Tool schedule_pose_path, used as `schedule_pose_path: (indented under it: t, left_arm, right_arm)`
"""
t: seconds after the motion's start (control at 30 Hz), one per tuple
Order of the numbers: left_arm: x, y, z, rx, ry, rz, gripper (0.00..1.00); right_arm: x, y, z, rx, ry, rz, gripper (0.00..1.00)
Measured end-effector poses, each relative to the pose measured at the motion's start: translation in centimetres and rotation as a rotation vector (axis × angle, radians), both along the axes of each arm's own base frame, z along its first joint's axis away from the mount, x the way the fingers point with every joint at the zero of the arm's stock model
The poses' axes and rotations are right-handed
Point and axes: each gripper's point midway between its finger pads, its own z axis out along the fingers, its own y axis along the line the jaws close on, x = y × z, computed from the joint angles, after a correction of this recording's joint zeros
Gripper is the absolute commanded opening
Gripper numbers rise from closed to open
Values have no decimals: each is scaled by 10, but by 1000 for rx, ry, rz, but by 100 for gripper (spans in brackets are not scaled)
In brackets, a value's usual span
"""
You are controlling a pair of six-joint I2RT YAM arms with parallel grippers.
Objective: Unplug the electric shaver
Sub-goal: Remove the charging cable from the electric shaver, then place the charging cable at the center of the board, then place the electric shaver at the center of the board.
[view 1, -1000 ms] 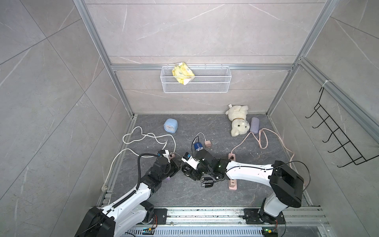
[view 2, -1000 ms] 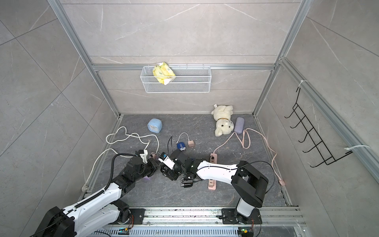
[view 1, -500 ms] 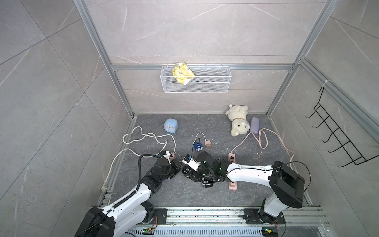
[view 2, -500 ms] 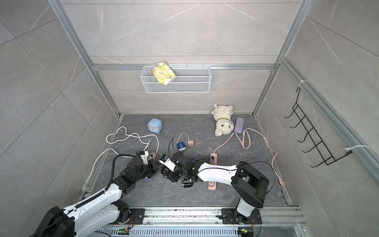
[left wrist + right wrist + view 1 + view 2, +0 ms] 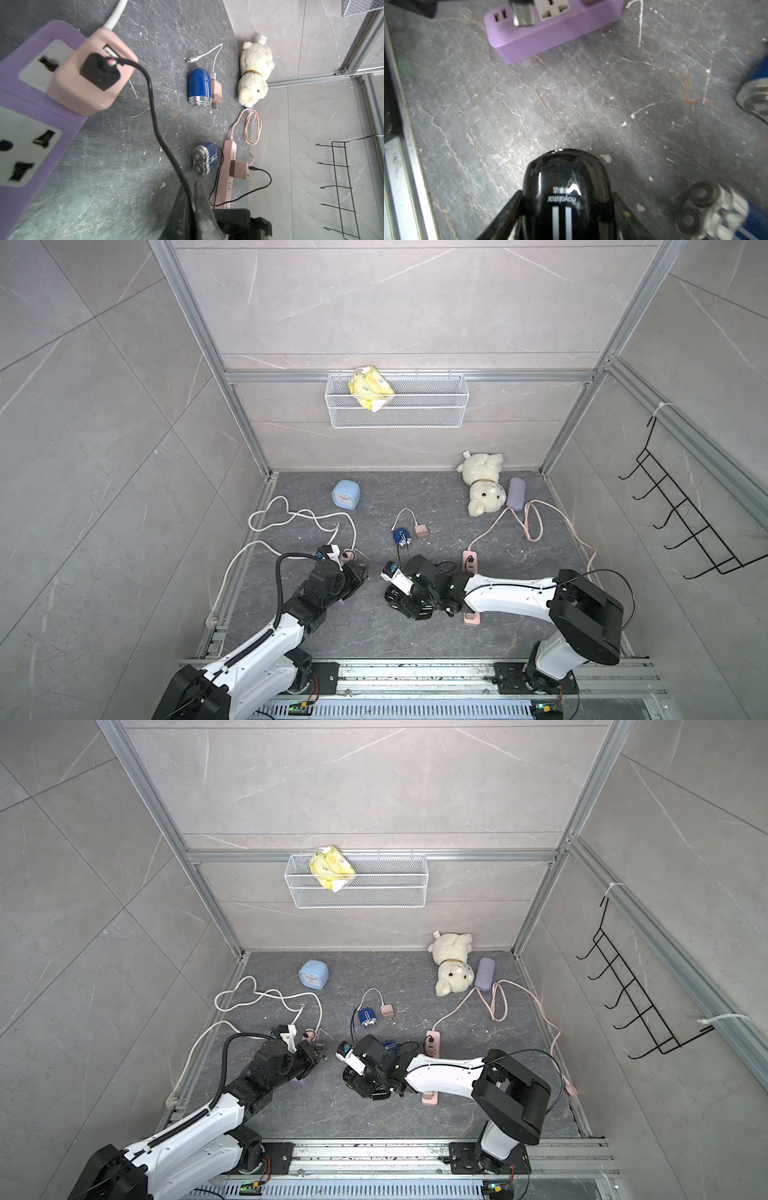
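The right gripper (image 5: pixel 564 199) is closed on a glossy black electric shaver (image 5: pixel 564 172), one finger on each flank, low over the dark stone floor (image 5: pixel 529 104); whether the shaver touches the floor cannot be told. The left gripper (image 5: pixel 190 199) is pinched tight on a thin black cable (image 5: pixel 153 116). The cable runs ahead of it to a black plug (image 5: pixel 99 71) seated in a pink cube adapter (image 5: pixel 89 83) on a purple plastic power strip (image 5: pixel 31 124). The strip lies ahead of the right gripper, well apart from the shaver. The grippers face each other, near but apart.
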Motion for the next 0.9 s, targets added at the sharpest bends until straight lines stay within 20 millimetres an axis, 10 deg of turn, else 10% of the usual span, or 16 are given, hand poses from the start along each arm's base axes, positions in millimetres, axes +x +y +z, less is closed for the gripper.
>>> schedule_pose_path:
  t: [0.33, 0.9]
  left_arm:
    - [-7, 2, -9, 46, 31, -26, 0]
    - [-15, 1, -7, 91, 45, -83, 0]
  right_arm:
    - [71, 47, 49, -92, -113, -136, 36]
    - [173, 58, -4, -218, 38, -334, 37]
